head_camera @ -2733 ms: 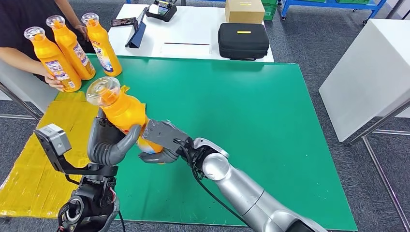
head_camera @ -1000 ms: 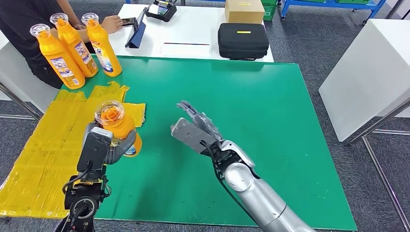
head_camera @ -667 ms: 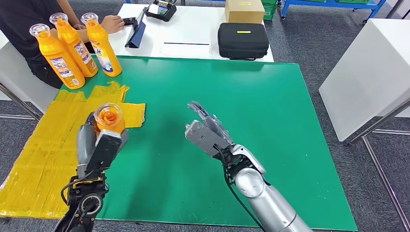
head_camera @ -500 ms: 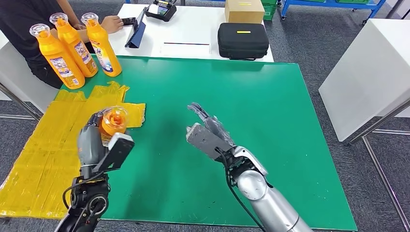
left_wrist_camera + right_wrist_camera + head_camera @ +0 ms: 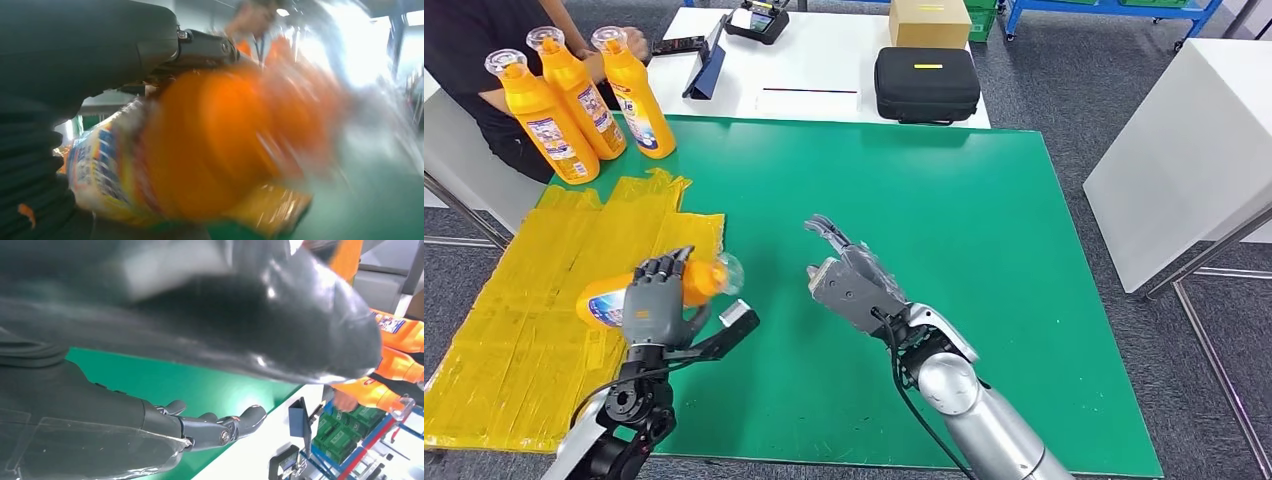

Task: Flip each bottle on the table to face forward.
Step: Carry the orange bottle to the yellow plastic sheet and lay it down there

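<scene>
Bottle [image 5: 652,289] lies sideways at eight o'clock over the yellow sheet [image 5: 514,300], left hand [image 5: 656,305] wrapped around its body, seemingly to turn its label forward. Right hand [image 5: 849,280] waits mid-mat, fingers spread, holding nothing.

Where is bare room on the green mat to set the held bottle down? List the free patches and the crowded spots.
Free: the green mat beyond and right of the open right hand, up to the black case. Crowded: the far-left corner with three upright bottles and a person's hand, and the yellow sheet beneath the left hand holding the bottle.
</scene>
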Motion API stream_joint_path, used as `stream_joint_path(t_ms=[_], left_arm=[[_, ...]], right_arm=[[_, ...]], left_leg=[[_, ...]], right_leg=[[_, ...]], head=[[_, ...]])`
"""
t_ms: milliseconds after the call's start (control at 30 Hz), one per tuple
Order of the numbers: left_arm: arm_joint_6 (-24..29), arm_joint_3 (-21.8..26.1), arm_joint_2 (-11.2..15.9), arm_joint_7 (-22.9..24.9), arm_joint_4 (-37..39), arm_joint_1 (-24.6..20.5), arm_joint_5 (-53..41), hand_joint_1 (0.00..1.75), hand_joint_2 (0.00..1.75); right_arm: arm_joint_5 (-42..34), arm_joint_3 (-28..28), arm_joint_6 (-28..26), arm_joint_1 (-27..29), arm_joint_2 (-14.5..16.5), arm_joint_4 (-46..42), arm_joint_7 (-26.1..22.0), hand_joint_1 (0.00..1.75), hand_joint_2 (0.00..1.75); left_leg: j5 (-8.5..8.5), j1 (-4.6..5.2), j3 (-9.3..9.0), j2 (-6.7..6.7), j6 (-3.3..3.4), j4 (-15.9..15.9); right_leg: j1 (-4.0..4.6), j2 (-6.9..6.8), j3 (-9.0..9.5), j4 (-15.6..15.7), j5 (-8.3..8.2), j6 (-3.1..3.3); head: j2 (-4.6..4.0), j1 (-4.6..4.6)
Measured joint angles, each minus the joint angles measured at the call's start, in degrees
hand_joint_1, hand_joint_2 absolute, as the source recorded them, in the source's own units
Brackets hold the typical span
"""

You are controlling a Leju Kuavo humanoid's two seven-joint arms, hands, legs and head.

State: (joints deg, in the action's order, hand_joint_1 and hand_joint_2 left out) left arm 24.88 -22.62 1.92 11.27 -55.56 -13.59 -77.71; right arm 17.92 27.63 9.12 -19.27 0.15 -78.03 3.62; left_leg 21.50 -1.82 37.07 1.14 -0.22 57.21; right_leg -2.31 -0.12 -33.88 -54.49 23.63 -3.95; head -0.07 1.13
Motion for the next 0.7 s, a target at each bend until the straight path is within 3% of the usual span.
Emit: stream_joint_path(t_ms=[200,467,600,700], left_arm=[[-2.13,-1.04,-0.06,2.11,10.33,-2.24,-1.48,0.0,0.0],[-3.8,-0.65,-1.07,-1.92,16.24,-4.36,3.7,0.0,0.0],[-4.02,1.7,-1.98,-10.08,14.7,-3.91,15.87,0.0,0.0],[-5.25,5.08,-2.96,-19.71,7.49,-0.72,37.7,0.0,0.0]], right_arm=[[-0.51,0.78,0.08,-0.21,-0.34,0.0,-0.05,0.0,0.0],[-0.94,1.01,-0.49,0.63,-1.34,-1.05,0.43,0.0,0.0],[-1.03,0.6,-1.4,2.45,-2.31,-2.57,0.79,0.0,0.0],[-1.05,-0.04,-3.06,4.63,-2.94,-4.33,-0.18,0.0,0.0]], left_leg=[[0.0,0.0,0.01,-0.02,0.0,0.0],[0.0,0.01,-0.02,-0.06,0.0,0.0],[-0.03,0.01,-0.09,-0.15,0.02,0.0],[-0.03,0.02,-0.08,-0.14,0.02,0.0]], right_leg=[[0.0,-0.01,-0.01,0.0,0.0,0.0],[-0.01,-0.07,0.04,0.01,0.0,0.01],[-0.01,-0.17,0.13,0.0,0.01,0.01],[-0.01,-0.17,0.12,0.0,0.0,0.01]], head=[[0.0,0.0],[0.0,0.01],[0.0,0.01],[0.0,-0.01]])
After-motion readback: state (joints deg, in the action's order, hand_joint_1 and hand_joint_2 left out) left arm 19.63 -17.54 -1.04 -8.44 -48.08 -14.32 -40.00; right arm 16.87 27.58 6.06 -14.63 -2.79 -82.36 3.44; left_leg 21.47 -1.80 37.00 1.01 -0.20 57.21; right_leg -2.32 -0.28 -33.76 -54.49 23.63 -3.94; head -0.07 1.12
